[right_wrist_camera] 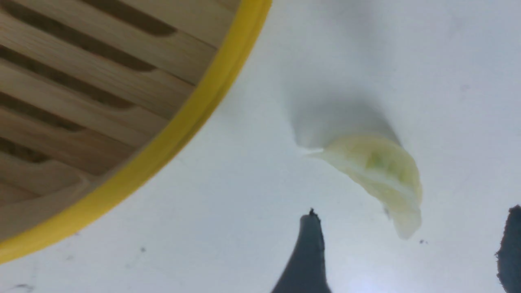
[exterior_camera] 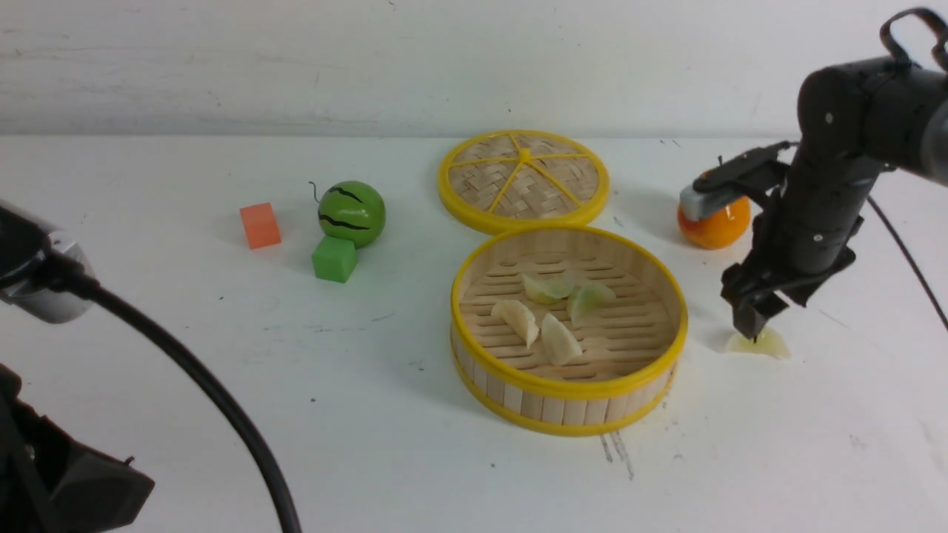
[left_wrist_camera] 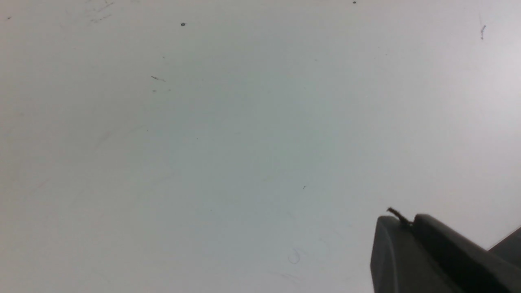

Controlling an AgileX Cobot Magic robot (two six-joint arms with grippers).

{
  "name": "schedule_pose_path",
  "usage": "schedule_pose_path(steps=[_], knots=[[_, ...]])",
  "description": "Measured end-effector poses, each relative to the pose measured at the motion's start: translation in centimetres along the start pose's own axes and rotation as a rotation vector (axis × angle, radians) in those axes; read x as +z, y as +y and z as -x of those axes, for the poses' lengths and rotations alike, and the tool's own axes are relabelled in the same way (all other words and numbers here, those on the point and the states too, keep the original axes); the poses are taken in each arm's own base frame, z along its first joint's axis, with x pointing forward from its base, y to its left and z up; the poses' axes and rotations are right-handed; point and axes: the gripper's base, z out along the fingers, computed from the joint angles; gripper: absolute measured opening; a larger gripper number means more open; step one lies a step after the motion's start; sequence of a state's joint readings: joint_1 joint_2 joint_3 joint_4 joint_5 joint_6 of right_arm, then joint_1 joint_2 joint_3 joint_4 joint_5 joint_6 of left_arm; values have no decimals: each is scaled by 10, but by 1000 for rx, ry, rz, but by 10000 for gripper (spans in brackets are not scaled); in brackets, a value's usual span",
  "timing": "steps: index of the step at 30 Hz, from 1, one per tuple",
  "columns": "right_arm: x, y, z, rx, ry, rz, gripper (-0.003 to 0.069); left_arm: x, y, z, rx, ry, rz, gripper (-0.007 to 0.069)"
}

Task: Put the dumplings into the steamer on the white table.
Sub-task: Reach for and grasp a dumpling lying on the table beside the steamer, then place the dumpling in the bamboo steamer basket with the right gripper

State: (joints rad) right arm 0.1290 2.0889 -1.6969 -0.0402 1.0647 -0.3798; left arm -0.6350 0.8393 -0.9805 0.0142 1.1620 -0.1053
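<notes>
The steamer [exterior_camera: 569, 326] stands in the middle of the white table [exterior_camera: 222, 370], and several pale dumplings [exterior_camera: 559, 339] lie on its slatted floor. One more dumpling [exterior_camera: 763, 344] lies on the table just right of the steamer. My right gripper [exterior_camera: 752, 326] points down close over it. In the right wrist view this gripper [right_wrist_camera: 412, 217] is open, with the dumpling [right_wrist_camera: 378, 171] just ahead of its two fingertips and one end reaching between them, beside the steamer's yellow rim [right_wrist_camera: 183, 134]. My left gripper [left_wrist_camera: 407, 221] is shut and empty over bare table.
The flat woven lid [exterior_camera: 523, 180] lies behind the steamer. An orange ball [exterior_camera: 715, 222] sits behind my right arm. A watermelon ball [exterior_camera: 352, 213], a green cube [exterior_camera: 335, 258] and an orange cube [exterior_camera: 260, 226] stand at the left. My left arm [exterior_camera: 44, 281] fills the near left corner.
</notes>
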Motion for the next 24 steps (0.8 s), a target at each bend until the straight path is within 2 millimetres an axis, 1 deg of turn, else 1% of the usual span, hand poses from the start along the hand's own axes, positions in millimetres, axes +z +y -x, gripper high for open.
schedule_pose_path(steps=[2,6,9,11,13,15,16,17,18,20,21,23,24], knots=[[16,-2,0,-28,18,3,575,0,0,0,0,0,0,39],[40,-3,2,-65,34,4,575,0,0,0,0,0,0,39],[42,-3,2,-73,31,1,551,0,0,0,0,0,0,39],[42,-2,2,-70,32,8,482,0,0,0,0,0,0,39],[42,0,2,-69,37,19,395,0,0,0,0,0,0,42],[41,2,2,-64,45,28,252,0,0,0,0,0,0,46],[40,2,2,-59,43,27,189,0,0,0,0,0,1,47],[37,2,2,-57,40,25,184,0,0,0,0,0,1,48],[34,2,2,-56,41,25,195,0,0,0,2,0,4,49],[22,3,1,-42,36,36,202,0,1,0,3,-1,6,49],[12,4,1,-30,22,43,202,0,1,0,5,-1,8,52],[-16,9,5,-8,-33,48,202,0,1,0,9,-1,14,55],[-35,15,7,9,-81,55,202,0,1,0,10,-2,15,56]])
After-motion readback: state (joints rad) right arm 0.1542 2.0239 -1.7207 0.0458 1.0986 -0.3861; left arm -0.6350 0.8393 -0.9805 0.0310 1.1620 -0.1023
